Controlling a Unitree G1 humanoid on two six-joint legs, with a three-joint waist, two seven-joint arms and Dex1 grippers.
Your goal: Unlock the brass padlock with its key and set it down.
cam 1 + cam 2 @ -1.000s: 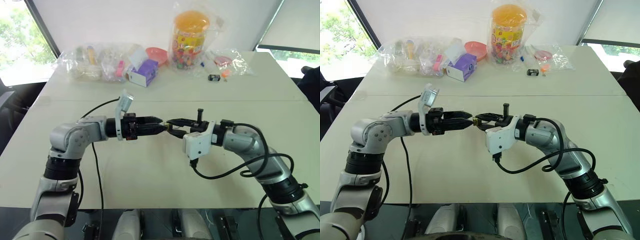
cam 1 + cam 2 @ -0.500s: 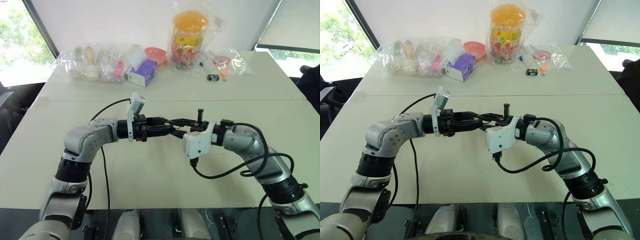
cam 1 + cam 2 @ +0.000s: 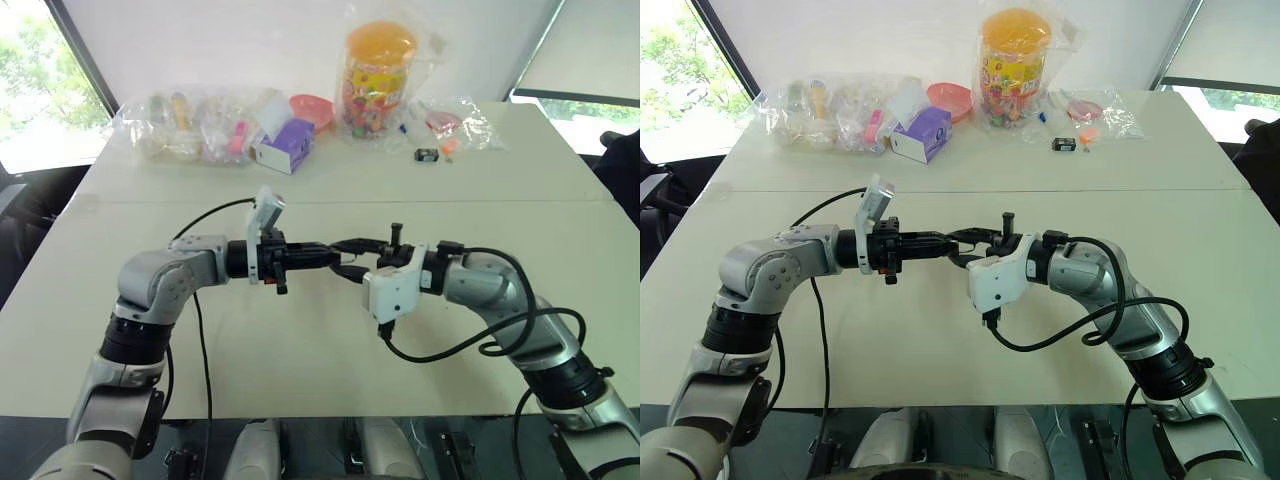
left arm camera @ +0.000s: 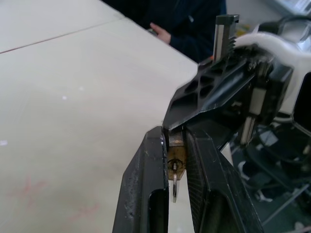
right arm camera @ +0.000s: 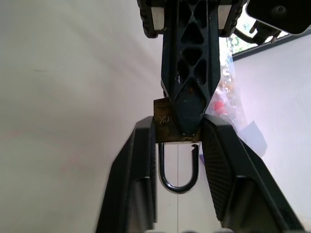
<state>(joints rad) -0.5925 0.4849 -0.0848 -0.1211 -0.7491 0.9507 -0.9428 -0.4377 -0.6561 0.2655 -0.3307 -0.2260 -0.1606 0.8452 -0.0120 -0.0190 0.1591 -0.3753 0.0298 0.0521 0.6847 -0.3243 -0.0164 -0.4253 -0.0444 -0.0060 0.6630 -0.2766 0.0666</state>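
It looked like an office or meeting room turned test space: two pale tables (image 3: 480, 160) pushed together, a white roller blind, large windows (image 3: 40, 80) onto trees, and bagged toys and trinkets (image 3: 200, 125) beside a candy jar (image 3: 380, 75) along the far edge.

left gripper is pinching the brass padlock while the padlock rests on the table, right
Not quite: the left gripper does pinch the brass padlock, but the padlock is not resting on the table. It is held up in the air above it, as the left eye view shows.
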